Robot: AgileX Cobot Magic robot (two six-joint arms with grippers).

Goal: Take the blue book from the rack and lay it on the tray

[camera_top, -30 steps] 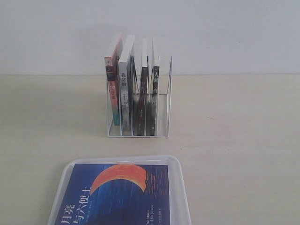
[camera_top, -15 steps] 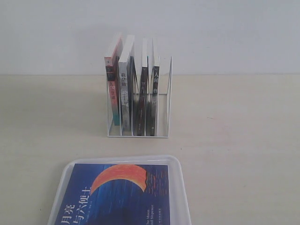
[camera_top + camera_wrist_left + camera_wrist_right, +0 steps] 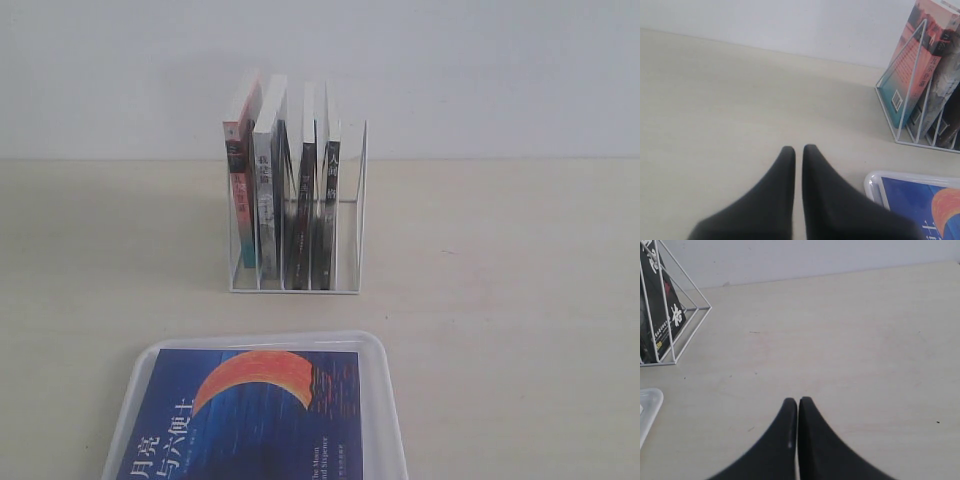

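The blue book (image 3: 255,415) with the orange crescent moon lies flat, cover up, in the white tray (image 3: 386,400) at the table's front; the left wrist view catches its corner (image 3: 920,205) inside the tray rim (image 3: 875,181). The white wire rack (image 3: 345,215) stands behind the tray, holding several upright books. Neither arm shows in the exterior view. My left gripper (image 3: 798,149) is shut and empty over bare table beside the tray. My right gripper (image 3: 798,401) is shut and empty over bare table, away from the rack (image 3: 687,287).
In the rack stand a red/pink-spined book (image 3: 238,190), a grey one (image 3: 264,185) and two black-spined books (image 3: 318,205). A pale wall runs behind the wooden table (image 3: 500,300). The tray's near edge runs out of the exterior view.
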